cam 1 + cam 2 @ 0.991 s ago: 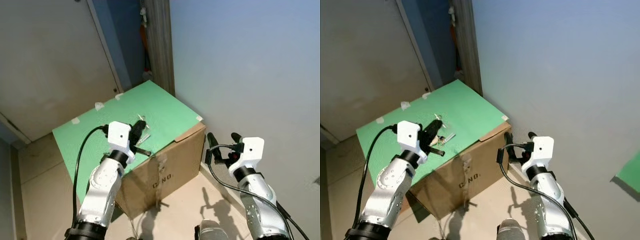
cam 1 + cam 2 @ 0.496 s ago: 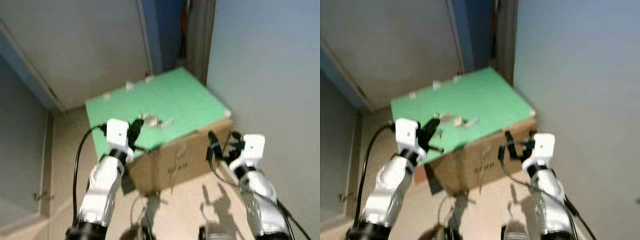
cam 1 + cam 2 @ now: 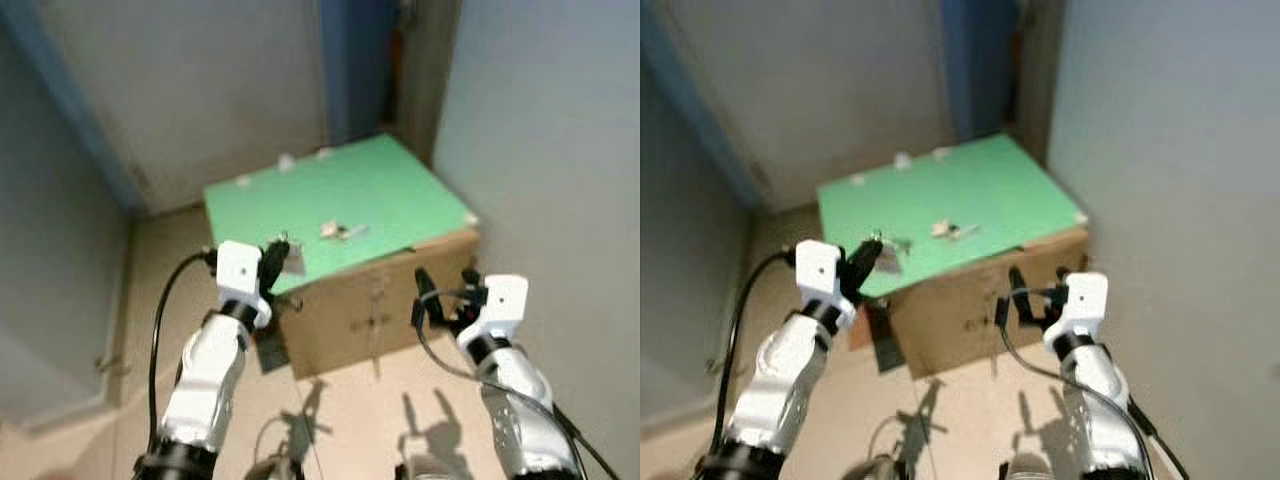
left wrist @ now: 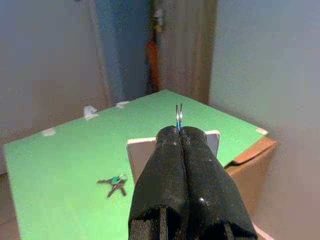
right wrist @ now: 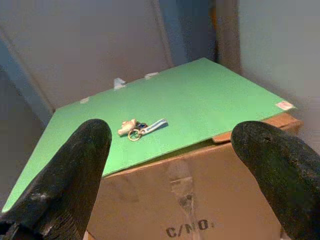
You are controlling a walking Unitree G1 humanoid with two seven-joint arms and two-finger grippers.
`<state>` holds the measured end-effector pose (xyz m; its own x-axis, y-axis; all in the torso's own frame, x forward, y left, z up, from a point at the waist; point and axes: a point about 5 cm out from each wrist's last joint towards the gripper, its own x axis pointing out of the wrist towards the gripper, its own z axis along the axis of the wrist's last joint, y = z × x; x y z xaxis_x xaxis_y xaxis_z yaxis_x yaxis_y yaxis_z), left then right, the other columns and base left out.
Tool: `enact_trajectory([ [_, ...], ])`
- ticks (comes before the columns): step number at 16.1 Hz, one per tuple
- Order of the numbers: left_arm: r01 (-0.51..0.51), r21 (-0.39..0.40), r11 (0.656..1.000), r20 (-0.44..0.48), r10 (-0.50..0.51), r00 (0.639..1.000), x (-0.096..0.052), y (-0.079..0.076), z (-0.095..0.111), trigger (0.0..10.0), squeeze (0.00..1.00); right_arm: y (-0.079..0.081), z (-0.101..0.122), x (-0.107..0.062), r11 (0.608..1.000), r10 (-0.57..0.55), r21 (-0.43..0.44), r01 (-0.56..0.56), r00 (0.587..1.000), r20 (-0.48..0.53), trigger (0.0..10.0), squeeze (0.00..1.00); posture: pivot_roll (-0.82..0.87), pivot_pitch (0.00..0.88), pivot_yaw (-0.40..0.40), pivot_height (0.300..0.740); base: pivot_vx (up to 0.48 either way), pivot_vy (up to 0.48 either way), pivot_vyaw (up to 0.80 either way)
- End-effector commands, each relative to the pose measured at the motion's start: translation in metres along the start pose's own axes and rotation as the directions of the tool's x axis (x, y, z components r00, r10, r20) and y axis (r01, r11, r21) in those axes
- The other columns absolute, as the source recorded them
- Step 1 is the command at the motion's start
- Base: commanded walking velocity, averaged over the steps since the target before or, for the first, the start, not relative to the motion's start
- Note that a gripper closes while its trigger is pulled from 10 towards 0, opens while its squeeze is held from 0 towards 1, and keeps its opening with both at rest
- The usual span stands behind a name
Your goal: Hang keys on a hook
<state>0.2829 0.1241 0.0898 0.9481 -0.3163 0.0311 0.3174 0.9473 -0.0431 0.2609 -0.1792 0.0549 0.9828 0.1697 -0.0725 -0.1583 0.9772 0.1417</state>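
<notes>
Camera receded; keys (image 5: 140, 128) atop box (image 5: 210, 200).

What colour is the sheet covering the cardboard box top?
Green sheet, seen best in the right wrist view.

The keys (image 3: 338, 231) lie on the sheet (image 3: 300, 205) covering the box (image 3: 390, 295), beside the right-hand wall (image 3: 560, 130).

A home hallway corner: plain walls, door (image 3: 190, 90), cardboard box (image 3: 380, 300) on floor.
</notes>
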Motion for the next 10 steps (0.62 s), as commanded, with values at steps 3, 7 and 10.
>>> enact_trajectory([
  [3,-0.009,0.006,1.000,0.005,0.008,1.000,0.0018,0.0036,0.0027,0.0,0.00,0.0035,0.0021,-0.0001,1.000,0.015,-0.009,-0.014,1.000,0.008,10.0,0.00,-0.27,0.000,0.143,0.713,0.000,0.000,0.00],
  [7,-0.009,-0.007,1.000,-0.013,0.009,1.000,0.0017,0.0024,-0.0010,0.0,0.00,0.0026,0.0005,-0.0009,1.000,0.009,-0.005,-0.009,1.000,0.000,10.0,0.00,-0.27,0.000,0.143,0.713,0.000,0.000,0.00],
  [10,-0.012,-0.006,1.000,-0.011,0.012,1.000,0.0023,0.0029,-0.0002,0.0,0.00,0.0018,0.0003,-0.0013,1.000,0.006,-0.003,-0.006,1.000,-0.003,10.0,0.00,-0.27,0.000,0.142,0.713,0.000,0.000,0.00],
])
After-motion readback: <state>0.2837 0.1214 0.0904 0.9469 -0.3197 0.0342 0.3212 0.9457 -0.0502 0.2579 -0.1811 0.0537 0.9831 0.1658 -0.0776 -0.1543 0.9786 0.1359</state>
